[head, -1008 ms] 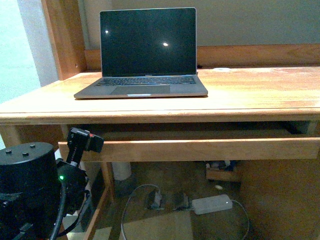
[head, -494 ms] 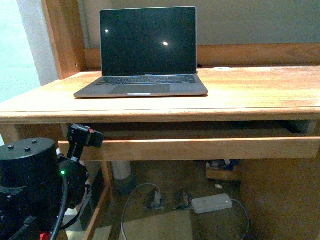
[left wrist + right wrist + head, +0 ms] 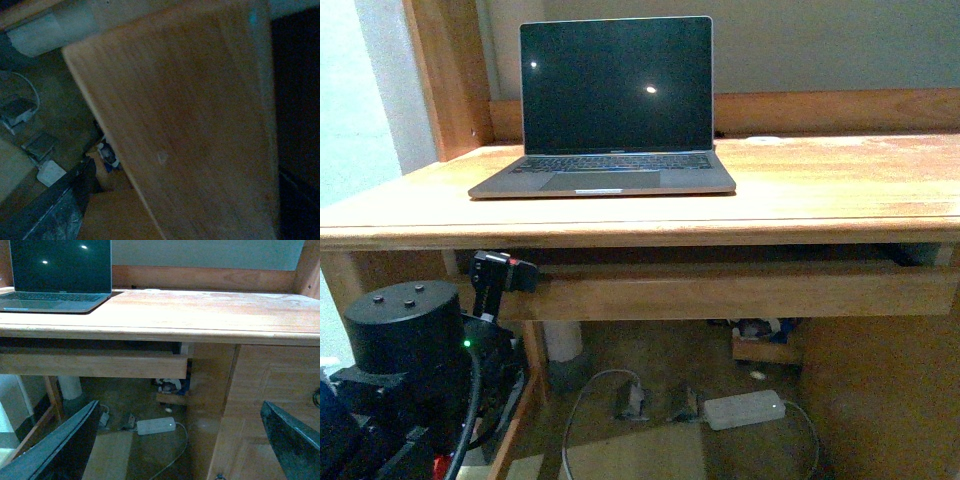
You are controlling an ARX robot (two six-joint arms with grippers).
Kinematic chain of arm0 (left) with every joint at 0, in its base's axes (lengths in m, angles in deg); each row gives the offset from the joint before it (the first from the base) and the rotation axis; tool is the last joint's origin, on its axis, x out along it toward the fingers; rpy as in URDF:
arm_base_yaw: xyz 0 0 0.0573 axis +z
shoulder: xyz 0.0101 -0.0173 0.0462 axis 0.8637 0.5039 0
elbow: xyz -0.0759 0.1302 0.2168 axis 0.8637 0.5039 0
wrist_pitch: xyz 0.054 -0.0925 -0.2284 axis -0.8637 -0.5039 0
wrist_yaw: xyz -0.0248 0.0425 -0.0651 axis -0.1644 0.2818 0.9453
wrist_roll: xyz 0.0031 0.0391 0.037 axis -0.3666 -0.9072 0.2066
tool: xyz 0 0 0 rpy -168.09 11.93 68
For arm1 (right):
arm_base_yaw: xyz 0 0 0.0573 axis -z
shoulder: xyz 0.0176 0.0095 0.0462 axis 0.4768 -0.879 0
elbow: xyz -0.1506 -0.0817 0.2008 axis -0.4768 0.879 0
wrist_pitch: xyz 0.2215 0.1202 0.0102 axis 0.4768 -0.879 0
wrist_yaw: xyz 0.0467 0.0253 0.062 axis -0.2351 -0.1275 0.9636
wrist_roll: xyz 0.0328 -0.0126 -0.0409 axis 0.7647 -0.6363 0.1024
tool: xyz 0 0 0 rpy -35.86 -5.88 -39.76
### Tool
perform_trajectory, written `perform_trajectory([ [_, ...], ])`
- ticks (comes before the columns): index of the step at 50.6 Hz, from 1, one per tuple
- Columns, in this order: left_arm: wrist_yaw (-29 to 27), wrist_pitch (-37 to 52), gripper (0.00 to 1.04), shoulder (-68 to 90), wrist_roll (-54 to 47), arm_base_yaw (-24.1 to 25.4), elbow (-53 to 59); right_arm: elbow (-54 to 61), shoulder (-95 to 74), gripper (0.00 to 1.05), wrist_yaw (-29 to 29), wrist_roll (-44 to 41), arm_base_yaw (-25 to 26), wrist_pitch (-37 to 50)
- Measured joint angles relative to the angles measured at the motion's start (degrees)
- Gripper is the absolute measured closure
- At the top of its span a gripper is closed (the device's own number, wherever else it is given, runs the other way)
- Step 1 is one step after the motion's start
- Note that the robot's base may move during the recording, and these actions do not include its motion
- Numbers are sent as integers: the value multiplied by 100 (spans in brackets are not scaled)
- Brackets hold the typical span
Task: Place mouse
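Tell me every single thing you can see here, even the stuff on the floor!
desk: one, orange-brown wood, fills the middle of the view
laptop: one, grey with a dark screen, open, on the desk's left half
drawer: one, brown wood, under the desktop
power adapter: one, white with a cord, on the floor under the desk
wooden box: one, brown, on the floor further back
mouse: none showing in any view
left arm: one, black, low on the left
left gripper: one, black, at the drawer's left end; open or shut, cannot tell
right gripper: one, black, fingers wide apart, empty, in front of the desk
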Motion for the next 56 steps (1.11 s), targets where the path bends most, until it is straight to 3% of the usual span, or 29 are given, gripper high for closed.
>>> perform_trajectory([
  [13, -188, -28, 8, 17, -59, -94, -77, 2, 0, 7, 0, 0, 0, 0],
  [20, -179, 83, 30, 17, -46, -83, -48, 0, 0, 7, 0, 0, 0, 0],
  [27, -83, 151, 45, -7, 223, -70, 28, 0, 0, 7, -2, 0, 0, 0],
  [56, 479, 170, 48, -675, 553, 81, 1108, 2, 0, 7, 0, 0, 0, 0],
])
